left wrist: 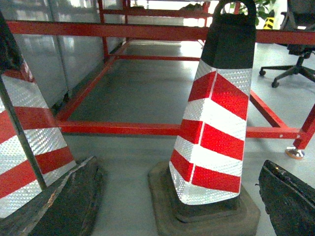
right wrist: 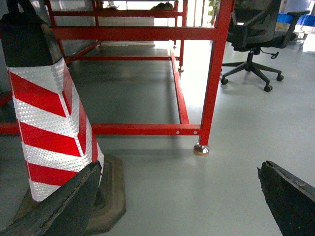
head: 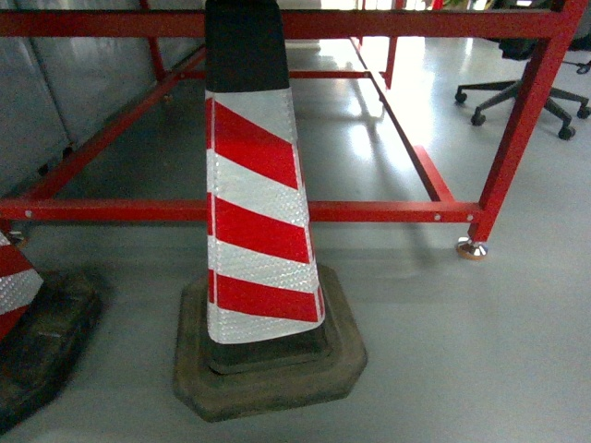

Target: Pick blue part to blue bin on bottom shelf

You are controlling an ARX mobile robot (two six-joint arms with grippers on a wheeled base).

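Head view: a red-and-white striped reflective traffic cone (head: 257, 221) with a black top and a dark rubber base stands on the grey glossy floor (head: 462, 351), directly in front of a red-painted steel frame (head: 388, 211) of low horizontal rails and upright legs. A second, similar cone (head: 18, 314) is cut off at the left edge. No arm or gripper appears in this view.

Left wrist view: the left gripper (left wrist: 172, 206) shows only as two worn black fingers (left wrist: 69, 201) at the lower corners, set wide apart with nothing between them but floor and the cone (left wrist: 214, 128) beyond. The second cone (left wrist: 24, 142) fills the left edge. The camera sits low and looks roughly level across the floor.

Right wrist view: the right gripper (right wrist: 177, 201) likewise shows two black fingers (right wrist: 290, 196) spread wide, holding nothing. This view shows the frame's corner leg on a round metal foot (right wrist: 201, 149) and a black swivel office chair (right wrist: 251, 44) on castors well beyond it; the leg and the chair's base also reach the other two views.

Room: grey metal wall panels (left wrist: 64, 54) stand behind the frame at left, and bright light reflects off the floor.

Something blue, possibly the blue bin, shows in the far background at the top right of the right wrist view; the blue part and the bottom shelf appear in none of the three views.
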